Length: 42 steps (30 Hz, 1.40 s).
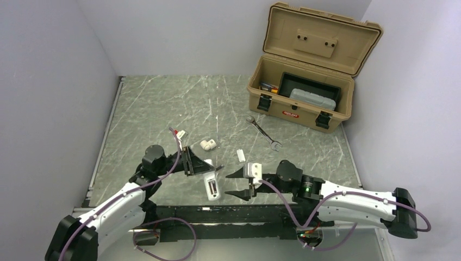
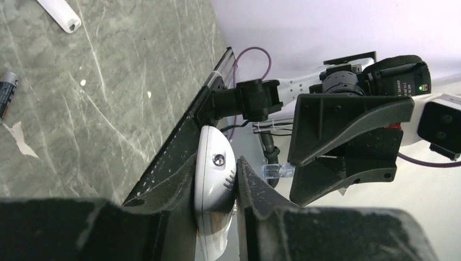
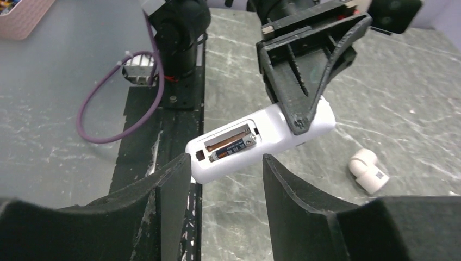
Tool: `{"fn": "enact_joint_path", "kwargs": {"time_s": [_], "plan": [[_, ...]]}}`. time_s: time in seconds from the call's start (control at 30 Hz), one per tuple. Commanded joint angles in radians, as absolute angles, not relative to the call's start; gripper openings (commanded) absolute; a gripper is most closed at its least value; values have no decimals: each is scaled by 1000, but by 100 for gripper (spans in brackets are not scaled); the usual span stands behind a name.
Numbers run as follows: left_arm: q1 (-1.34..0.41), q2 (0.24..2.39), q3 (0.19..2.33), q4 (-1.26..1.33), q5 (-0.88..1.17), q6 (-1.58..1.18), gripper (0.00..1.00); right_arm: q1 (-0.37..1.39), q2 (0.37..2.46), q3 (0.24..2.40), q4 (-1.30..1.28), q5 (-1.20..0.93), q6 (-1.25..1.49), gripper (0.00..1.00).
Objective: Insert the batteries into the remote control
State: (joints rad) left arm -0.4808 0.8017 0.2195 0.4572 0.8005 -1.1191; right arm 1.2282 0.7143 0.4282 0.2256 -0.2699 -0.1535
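My left gripper [image 1: 209, 167] is shut on the white remote control [image 1: 211, 186] and holds it near the table's front edge. In the left wrist view the remote [image 2: 215, 174] is clamped edge-on between the fingers. In the right wrist view the remote [image 3: 261, 142] shows its back with the battery bay open. One dark battery [image 3: 234, 147] lies in one slot and the slot beside it is empty. My right gripper [image 3: 225, 163] is open and empty just short of the remote's bay end, and also shows in the top view [image 1: 231, 185]. A second battery [image 2: 6, 93] lies loose on the table.
A white pipe fitting [image 1: 207, 144] and a small flat white piece [image 1: 240, 155] lie behind the grippers. A silver wrench [image 1: 263, 133] lies further back. An open tan toolbox [image 1: 304, 87] stands at the back right. A small red and white item [image 1: 176, 132] lies back left.
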Motion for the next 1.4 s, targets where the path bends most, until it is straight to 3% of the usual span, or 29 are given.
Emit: {"fn": "enact_joint_path", "kwargs": {"time_s": [0.0,0.63,0.87,1.37], "plan": [[-497,792,260,442,808,-1115,0,1218,785,449,356,-370,-183,53],[-559,856,233,621,821,-1183,0,1138,1004,493,551,-539,-175,48],[-564,885,221,692,824,-1218,0,1129,1048,517,539,-603,-172,40],[-568,898,209,757,828,-1249,0,1121,1045,509,516,-609,-175,32]]}}
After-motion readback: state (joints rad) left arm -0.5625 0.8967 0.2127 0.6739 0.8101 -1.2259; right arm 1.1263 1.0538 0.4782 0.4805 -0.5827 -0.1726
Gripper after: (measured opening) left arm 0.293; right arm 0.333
